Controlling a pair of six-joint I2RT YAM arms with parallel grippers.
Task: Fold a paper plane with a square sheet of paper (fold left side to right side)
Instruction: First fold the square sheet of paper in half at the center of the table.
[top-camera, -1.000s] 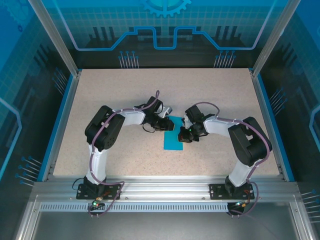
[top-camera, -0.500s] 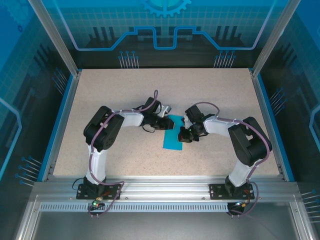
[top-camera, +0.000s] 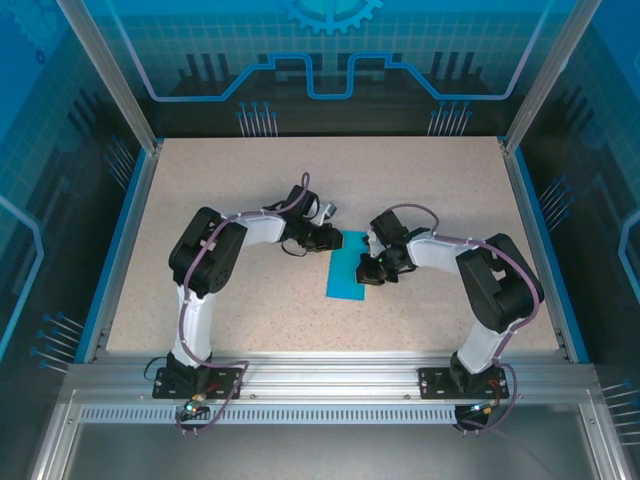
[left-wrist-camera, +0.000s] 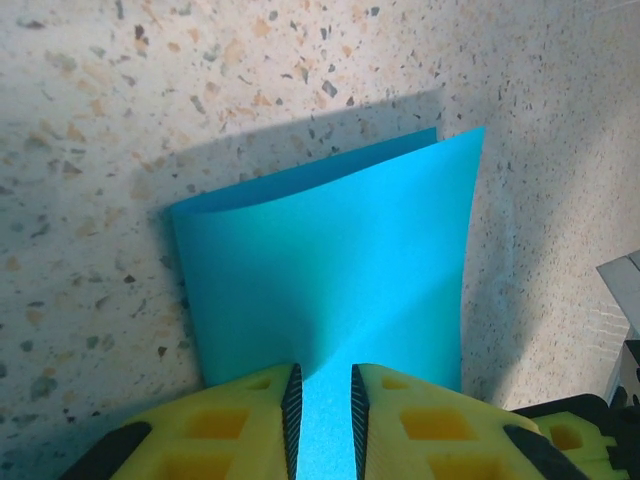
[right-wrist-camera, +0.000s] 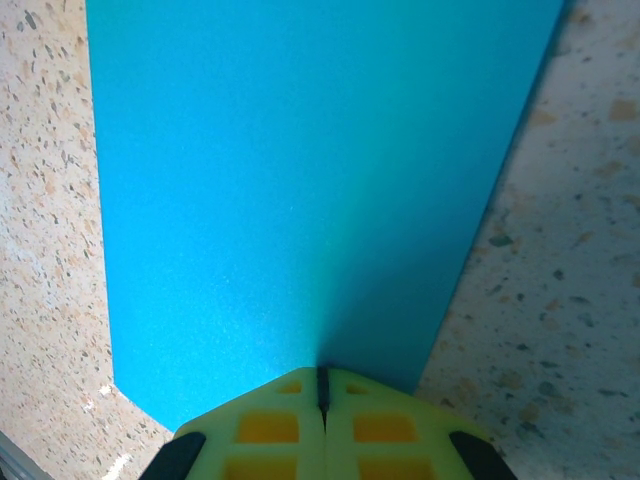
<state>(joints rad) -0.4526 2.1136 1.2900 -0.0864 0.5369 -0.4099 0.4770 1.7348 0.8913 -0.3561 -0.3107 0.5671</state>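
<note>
Left wrist has crept slightly toward the back of the table (top-camera: 230, 180); right arm and blue paper (top-camera: 346, 284) unchanged. Speckled beige top, aluminium frame (top-camera: 300, 375), blue-lit panels (top-camera: 330, 60) around. Both arms bend inward and meet mid-table at the folded paper. Left gripper (left-wrist-camera: 322, 380) narrow, paper running into the gap, far edge lifted; pinched or not, cannot tell. Right gripper (right-wrist-camera: 322, 380) closed, tips on the paper.
</note>
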